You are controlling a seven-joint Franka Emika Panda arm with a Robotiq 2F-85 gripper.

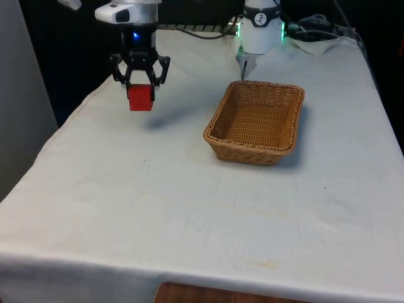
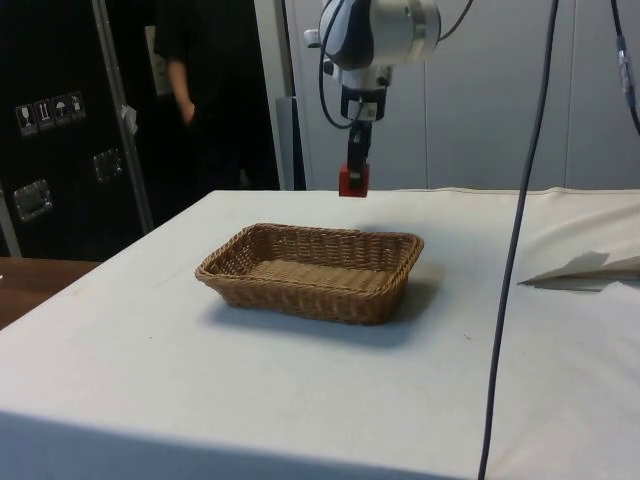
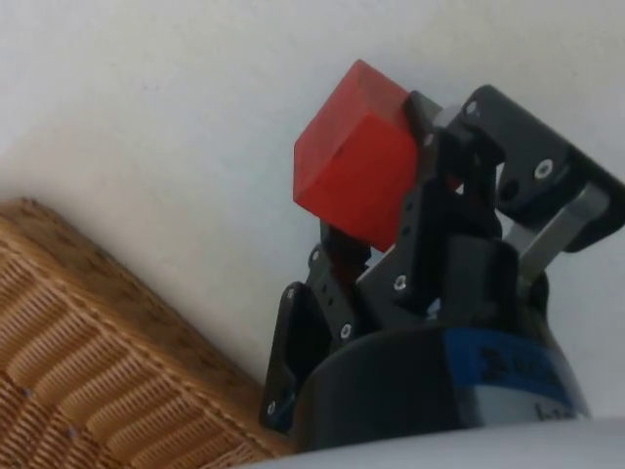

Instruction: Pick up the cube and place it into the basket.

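So the red cube [image 1: 140, 97] is up in the air, pinched between the two fingers of the gripper [image 1: 141, 81], which is closed snug on it. It hangs clear of the desk [image 1: 189, 208], and you can see its shadow on the white cloth underneath, so it's properly lifted, not dragging. My guess is that height is there so it can pass over the rim without bumping it.

The basket [image 1: 255, 123] sits off to the front view's right of the cube, well apart from it and with nothing inside. In the wrist view the wicker edge is just coming into frame beside the cube. Pick looks done; the carry across and the drop are what's left.

A person stands in the background by the dark cabinets.
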